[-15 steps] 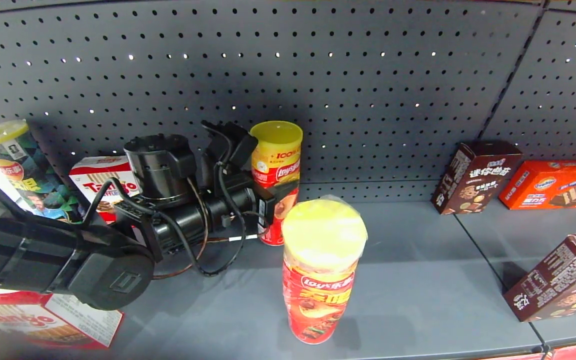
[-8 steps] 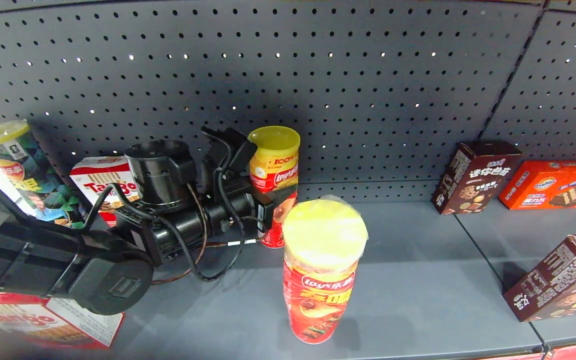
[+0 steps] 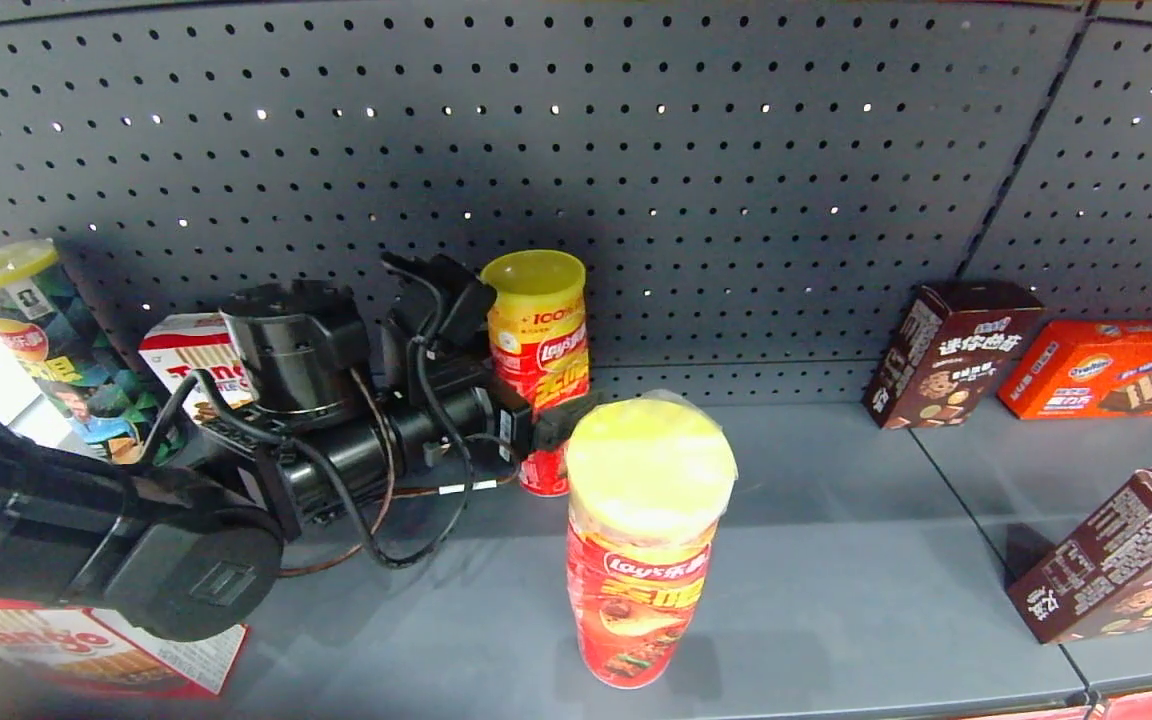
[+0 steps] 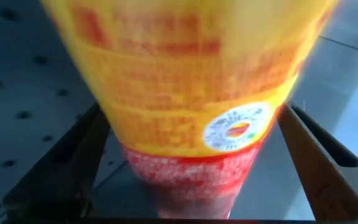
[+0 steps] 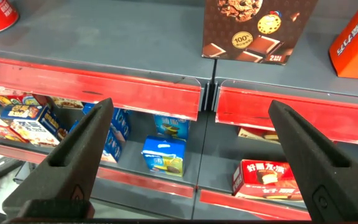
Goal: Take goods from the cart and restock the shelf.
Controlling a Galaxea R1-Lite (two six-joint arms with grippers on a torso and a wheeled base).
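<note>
Left hand (image 3: pixel 546 428) is open around the lower half of the rear chip can (image 3: pixel 536 330), upright at the back of the shelf (image 3: pixel 836 560). We see one finger; the can hides the other. The front chip can (image 3: pixel 641 560) covers part of its base. Right hand (image 5: pixel 191 162) is spread wide and holds nothing.

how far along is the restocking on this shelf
Done: the front chips can stands upright on the shelf. In hand: the left gripper is open around the back chips can by the pegboard, just released. The right gripper is open and empty. Left: drawing the hand back, then probably fetching more; what remains in the cart I cannot tell.
</note>
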